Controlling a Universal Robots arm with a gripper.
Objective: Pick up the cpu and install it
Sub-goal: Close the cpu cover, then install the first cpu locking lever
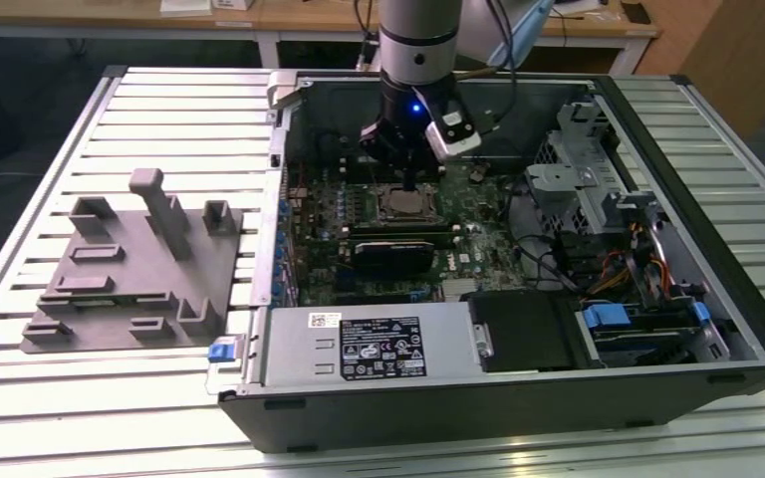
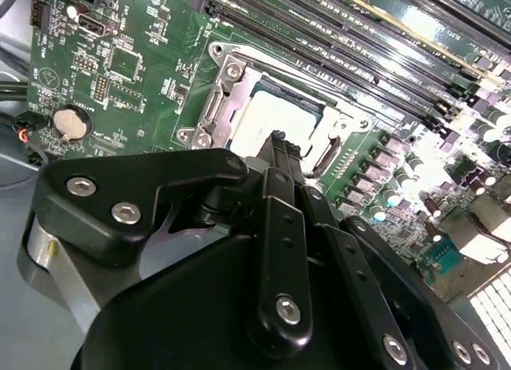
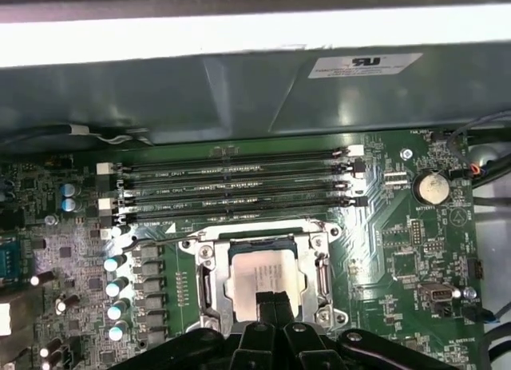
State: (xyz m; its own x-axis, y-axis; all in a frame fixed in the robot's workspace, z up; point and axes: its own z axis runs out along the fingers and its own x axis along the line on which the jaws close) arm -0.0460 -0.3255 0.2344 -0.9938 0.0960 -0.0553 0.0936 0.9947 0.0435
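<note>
Gripper (image 3: 268, 302) over cpu (image 3: 257, 272) in socket; fingers seemingly together, perhaps touching.

Lighting: even, bright, from overhead. Exterior view: slatted desk (image 1: 701, 149) carries pale sheen along its ribs; open computer case (image 1: 516, 398) is dim inside, its near outer wall in shadow; a small blue indicator light (image 1: 416, 108) glows on the arm's wrist. First wrist view: a washed-out white band of glare runs along the case rim (image 3: 239, 38); the cpu (image 3: 263, 278) reflects light as a pale patch; focus good on the motherboard (image 3: 383, 226). Second wrist view: the dark end effector (image 2: 275, 150) in the foreground is slightly soft; glare streaks lie on the memory slots (image 2: 383, 34); a corner at the slats beyond the board (image 2: 495, 306) is overexposed.
</note>
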